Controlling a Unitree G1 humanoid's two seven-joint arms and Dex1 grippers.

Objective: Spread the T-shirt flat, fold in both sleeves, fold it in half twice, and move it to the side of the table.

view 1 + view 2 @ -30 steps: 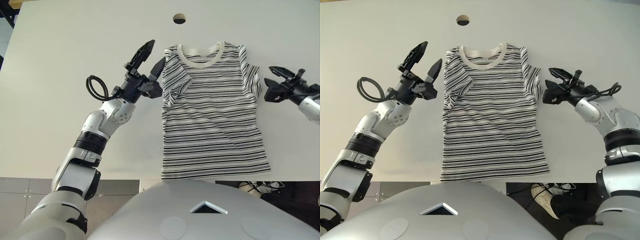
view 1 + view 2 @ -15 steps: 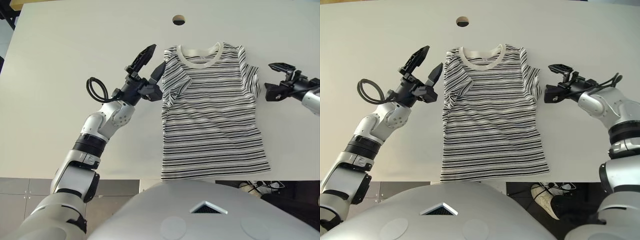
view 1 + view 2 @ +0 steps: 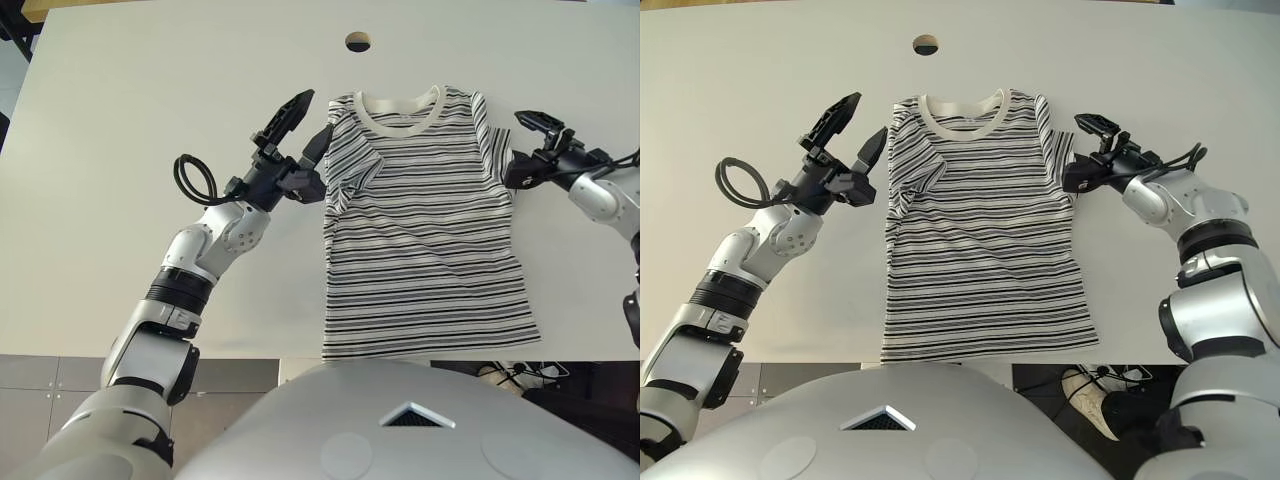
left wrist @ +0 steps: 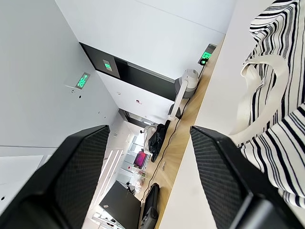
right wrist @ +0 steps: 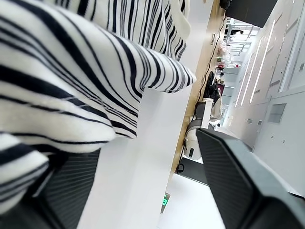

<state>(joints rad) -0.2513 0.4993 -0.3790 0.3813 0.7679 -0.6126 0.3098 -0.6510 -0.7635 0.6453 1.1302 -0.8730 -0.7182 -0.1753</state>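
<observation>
Right gripper has come in a little from just beside the sleeve and now sits at the right sleeve of the T-shirt, fingers spread wide with the sleeve edge between them. Left gripper unchanged: wide open, just beside the left shoulder. Shirt lies flat on the white table, its right sleeve pushed in and lifted a little by the right gripper.

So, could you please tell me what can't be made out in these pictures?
Right wrist view: the T-shirt sleeve covers one finger of the right hand, hiding any grip.
Left wrist view: the picture's edge cuts off most of the T-shirt.
Eye views: the T-shirt hides its own underside.
</observation>
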